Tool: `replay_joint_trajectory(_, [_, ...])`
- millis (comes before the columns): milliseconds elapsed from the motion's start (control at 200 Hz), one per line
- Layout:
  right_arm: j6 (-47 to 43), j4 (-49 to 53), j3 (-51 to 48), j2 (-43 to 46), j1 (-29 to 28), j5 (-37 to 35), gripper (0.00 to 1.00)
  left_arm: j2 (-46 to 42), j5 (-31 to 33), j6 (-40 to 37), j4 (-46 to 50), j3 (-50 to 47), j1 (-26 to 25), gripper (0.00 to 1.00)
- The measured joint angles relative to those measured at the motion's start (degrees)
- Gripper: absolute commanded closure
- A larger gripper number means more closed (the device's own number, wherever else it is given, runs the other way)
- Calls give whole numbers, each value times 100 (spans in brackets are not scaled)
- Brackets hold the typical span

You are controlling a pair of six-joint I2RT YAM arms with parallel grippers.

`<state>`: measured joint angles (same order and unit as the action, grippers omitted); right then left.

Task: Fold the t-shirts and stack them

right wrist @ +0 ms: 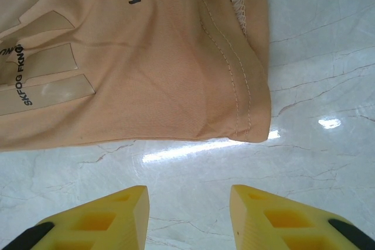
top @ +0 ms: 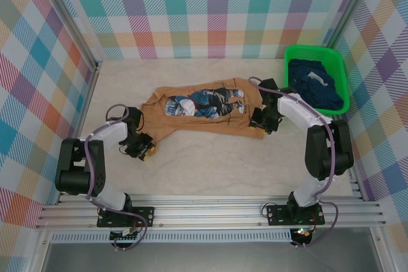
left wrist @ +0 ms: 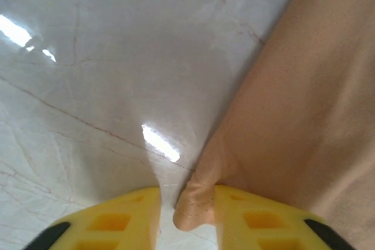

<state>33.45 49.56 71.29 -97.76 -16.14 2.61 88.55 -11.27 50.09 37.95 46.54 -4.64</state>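
We see a pale marble table inside pastel plaid walls. The left claw sits narrow around a corner of the orange shirt; we cannot tell whether it grips. The right claw is open and empty, the shirt's hem just ahead. Navy shirts lie in a green basket beyond.

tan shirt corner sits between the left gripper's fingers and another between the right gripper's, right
Not the right gripper: the right wrist view shows bare table between its fingers, the tan shirt lying just ahead. The left gripper part holds.
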Motion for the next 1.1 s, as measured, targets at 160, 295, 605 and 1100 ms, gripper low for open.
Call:
replay_joint_trajectory(160, [225,-42,-293,164,55,-22,60,68,133,-44,162,92,-11,100])
replay_joint_trajectory(295, [726,-79,-907,529,422,26,65,-7,396,-59,87,168,-44,100])
replay_joint_trajectory(605, [1650,-634,-1176,177,750,372,67,-745,645,-61,96,511,-46,100])
replay_joint_trajectory(1100, [2457,-1108,-1082,-282,743,693,65,-741,625,-61,129,509,-48,100])
